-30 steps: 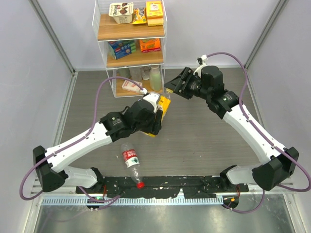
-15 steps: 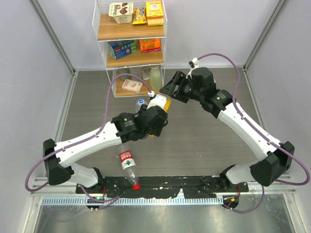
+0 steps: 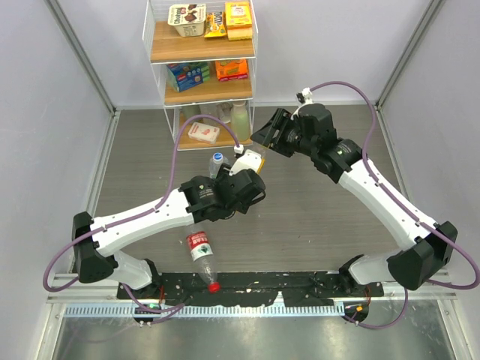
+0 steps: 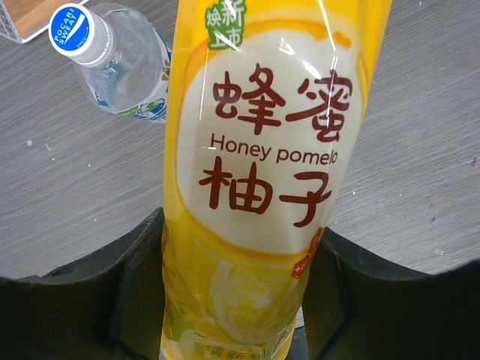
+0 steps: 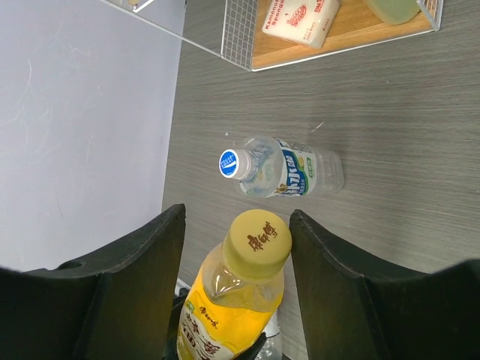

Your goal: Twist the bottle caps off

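My left gripper (image 4: 236, 259) is shut on the lower body of the yellow bottle (image 4: 262, 150) and holds it tilted above the table; the same hold shows in the top view (image 3: 247, 184). The bottle's yellow cap (image 5: 259, 238) sits between the open fingers of my right gripper (image 5: 237, 225), with a gap on one side. The blue-label clear bottle (image 5: 289, 169) lies on the table with its white cap (image 5: 231, 163) on. The red-label bottle (image 3: 199, 250) lies near the front edge, with its red cap (image 3: 215, 286) on.
A wire shelf rack (image 3: 201, 71) with snack boxes and a pale green bottle (image 3: 240, 120) stands at the back. Grey walls close in both sides. A black strip (image 3: 255, 283) runs along the near edge.
My left arm has turned the yellow bottle, uncovering the blue-label bottle. My right gripper has barely moved, and its fingers are still around the yellow cap.
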You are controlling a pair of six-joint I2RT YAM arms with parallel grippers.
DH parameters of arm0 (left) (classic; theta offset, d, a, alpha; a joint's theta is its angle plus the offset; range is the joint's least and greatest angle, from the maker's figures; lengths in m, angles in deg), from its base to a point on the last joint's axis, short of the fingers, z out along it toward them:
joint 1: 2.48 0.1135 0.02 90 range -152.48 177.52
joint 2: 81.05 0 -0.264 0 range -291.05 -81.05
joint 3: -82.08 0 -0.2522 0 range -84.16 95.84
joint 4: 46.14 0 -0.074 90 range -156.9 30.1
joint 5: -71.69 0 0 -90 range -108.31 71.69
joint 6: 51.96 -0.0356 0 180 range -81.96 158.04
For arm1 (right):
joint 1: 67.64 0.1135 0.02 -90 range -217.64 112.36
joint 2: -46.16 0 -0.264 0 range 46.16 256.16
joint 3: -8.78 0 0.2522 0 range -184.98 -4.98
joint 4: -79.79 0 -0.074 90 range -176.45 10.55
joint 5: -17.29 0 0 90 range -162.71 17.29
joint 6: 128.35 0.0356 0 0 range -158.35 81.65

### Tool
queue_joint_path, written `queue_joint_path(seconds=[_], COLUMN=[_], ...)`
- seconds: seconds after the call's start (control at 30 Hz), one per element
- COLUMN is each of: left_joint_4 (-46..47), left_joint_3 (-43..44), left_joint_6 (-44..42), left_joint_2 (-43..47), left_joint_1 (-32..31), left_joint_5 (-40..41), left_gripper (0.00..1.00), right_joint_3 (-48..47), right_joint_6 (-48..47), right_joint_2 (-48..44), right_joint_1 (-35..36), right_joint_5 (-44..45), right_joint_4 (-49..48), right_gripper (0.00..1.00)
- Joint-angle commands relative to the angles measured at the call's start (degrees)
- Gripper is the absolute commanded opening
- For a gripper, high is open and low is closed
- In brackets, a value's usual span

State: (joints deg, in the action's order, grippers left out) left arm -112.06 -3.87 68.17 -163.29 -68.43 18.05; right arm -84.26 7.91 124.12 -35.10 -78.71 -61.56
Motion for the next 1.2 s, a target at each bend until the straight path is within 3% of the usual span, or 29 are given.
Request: queue_joint_path(seconds=[0.0,0.1,0.23,0.4,0.57,0.97,1.17], left_joint_4=[-0.04,-0.04,-0.57,-0.75,-1.80,1.36,4.08], left_joint_3=[2.06,2.24,2.59,2.68,3.03,-1.01,-5.31], left_joint_6=[1.60,1.60,2.04,1.95,2.04,2.04,3.09], left_joint_2=[0.59,0.24,-0.20,-0.38,-0.82,3.04,6.03], left_joint_1=[-0.58,-0.76,-1.19,-1.54,-2.07,-2.51,-2.43], left_joint_5=[2.58,2.66,3.19,3.63,4.60,-0.05,-4.71], left_gripper=[0.13,0.13,0.13,0.13,0.14,0.11,0.10], right_joint_3=[-0.08,0.71,1.24,2.55,4.14,13.72,18.63], right_joint_6=[0.32,0.67,0.94,1.46,1.64,0.59,2.60], right_joint_2=[-2.46,-2.80,-2.89,-3.77,-5.35,-11.68,-12.91], right_joint_1=[0.07,0.16,0.07,0.16,0.16,-1.24,-4.84], right_joint_5=[1.52,1.52,1.52,2.13,2.49,-4.81,-15.96], right_joint_4=[-2.65,-3.44,-3.79,-4.58,-6.68,-19.35,-28.83], right_gripper=[0.61,0.59,0.45,0.20,0.03,0.02,0.02])
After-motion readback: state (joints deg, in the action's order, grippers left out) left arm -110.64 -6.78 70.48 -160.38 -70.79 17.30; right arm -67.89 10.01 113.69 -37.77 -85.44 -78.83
